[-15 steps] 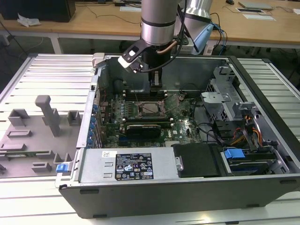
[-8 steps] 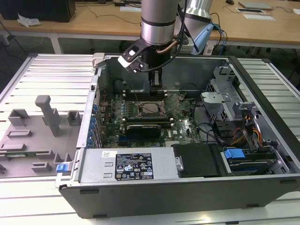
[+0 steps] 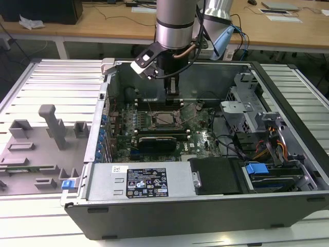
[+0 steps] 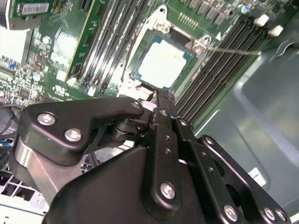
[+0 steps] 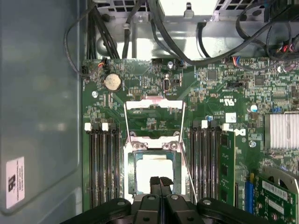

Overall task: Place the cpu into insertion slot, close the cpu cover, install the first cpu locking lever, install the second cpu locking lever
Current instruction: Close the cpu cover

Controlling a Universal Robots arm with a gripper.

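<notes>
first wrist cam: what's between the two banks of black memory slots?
The insertion slot with the cpu lying in it, as the first wrist view shows; the gripper is over the cpu's edge.

Computer case [image 3: 169,216] (open) on slatted table [image 3: 51,77]

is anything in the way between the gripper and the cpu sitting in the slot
Nothing visible. In the second wrist view the gripper hangs just above one edge of the cpu, which lies bare in the insertion slot. A thin metal lever juts off sideways, clear of that gap.
</notes>
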